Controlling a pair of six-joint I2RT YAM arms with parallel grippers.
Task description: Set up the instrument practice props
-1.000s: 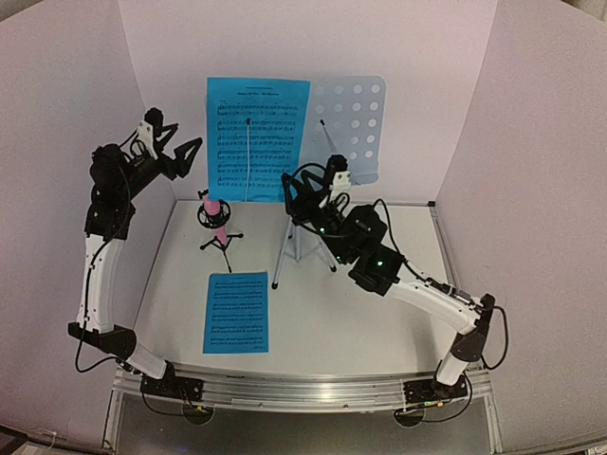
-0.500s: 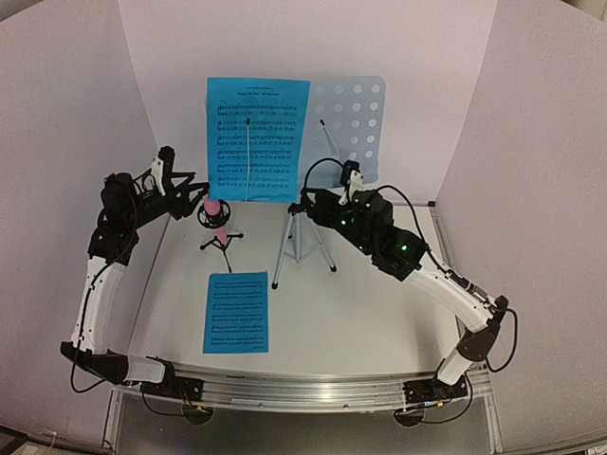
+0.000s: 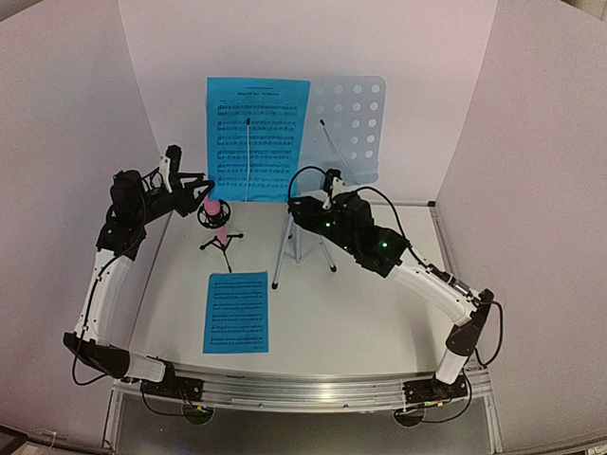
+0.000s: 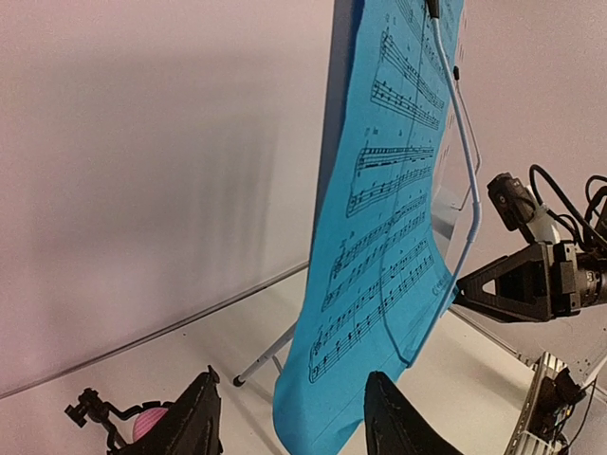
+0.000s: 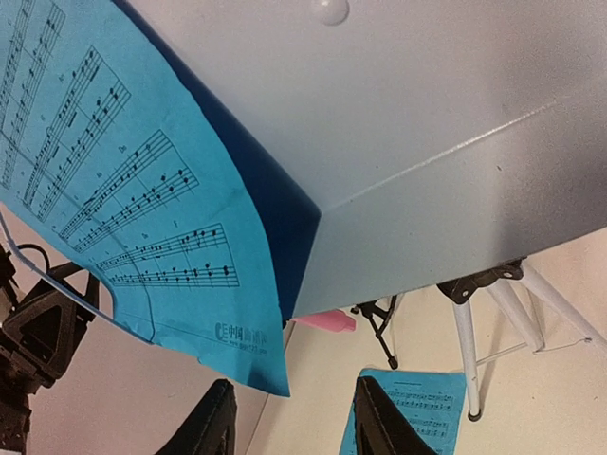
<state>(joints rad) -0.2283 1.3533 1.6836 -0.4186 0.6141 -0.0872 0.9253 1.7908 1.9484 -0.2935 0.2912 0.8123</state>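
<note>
**dan:** Plain pale walls (image 3: 76, 85) wrap three sides. The white counter (image 3: 360, 322) is matte, with a metal rail (image 3: 303, 389) along the bottom of the frame. So where's the setup at?

**kit:** Upper centre, the music stand desk (image 3: 353, 114) is up on its tripod (image 3: 297, 242). One blue sheet (image 3: 256, 128) hangs on the desk's left half under a wire clip (image 3: 248, 156). The second sheet (image 3: 236, 311) lies flat on the counter, lower left of centre. The desk's right half is bare, and a pink mic (image 3: 215, 216) on a mini stand sits just left of the tripod.

**dan:** And the arms?

**kit:** The left gripper (image 4: 292, 379) sits near the hung sheet's lower left corner with its fingers spread, pinching nothing. The right gripper (image 5: 292, 384) is low under the desk's bottom edge, fingers also apart and empty.

**dan:** Any tips?

**kit:** My guess is they're squaring that hung sheet. In the right wrist view its lower corner droops past the desk's fold. I'd nudge it lightly from both sides, since paper is floppy and that tripod looks tippy. After that, the flat sheet probably goes on the bare half.
</note>
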